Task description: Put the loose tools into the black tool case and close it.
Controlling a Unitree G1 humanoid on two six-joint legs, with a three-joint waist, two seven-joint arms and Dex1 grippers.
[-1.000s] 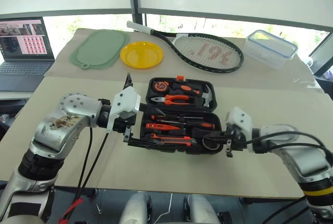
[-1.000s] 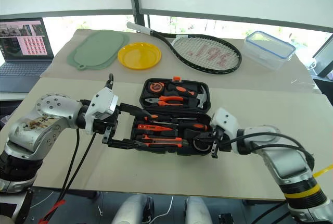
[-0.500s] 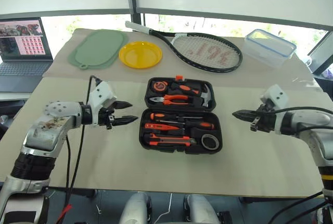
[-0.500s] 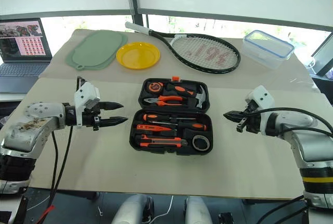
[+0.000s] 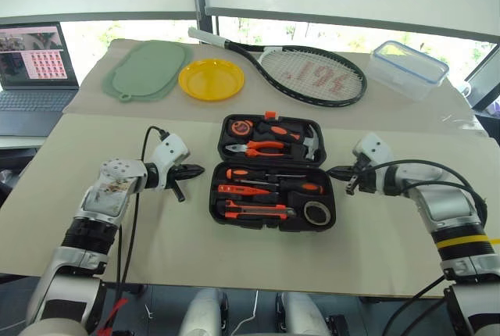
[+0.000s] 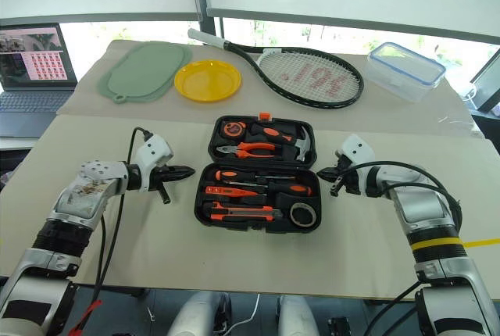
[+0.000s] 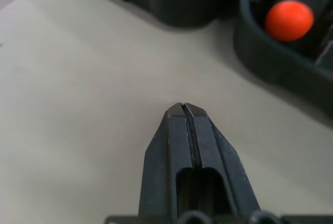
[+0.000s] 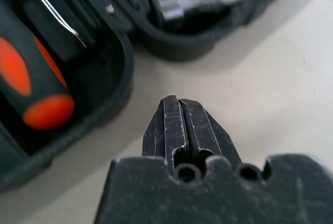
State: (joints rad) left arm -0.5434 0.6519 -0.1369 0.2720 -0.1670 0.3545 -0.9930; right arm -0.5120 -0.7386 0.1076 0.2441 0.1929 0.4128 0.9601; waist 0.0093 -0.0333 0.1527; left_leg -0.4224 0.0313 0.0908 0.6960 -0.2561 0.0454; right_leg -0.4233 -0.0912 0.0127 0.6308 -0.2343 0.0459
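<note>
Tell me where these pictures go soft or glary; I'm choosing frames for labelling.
Left wrist view: the shut left gripper is fairly crisp, while the black moulded tool case behind it is blurred. Right wrist view: the same, the shut right gripper sharper than the case. Left eye view: bright windows behind, even light on the beige table.

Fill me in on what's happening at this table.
The black tool case lies open on the table, with the screwdrivers, utility knife and tape roll in its recesses. The left gripper and right gripper are shut and empty, one at each side of the case. The lid isn't closed yet.
</note>
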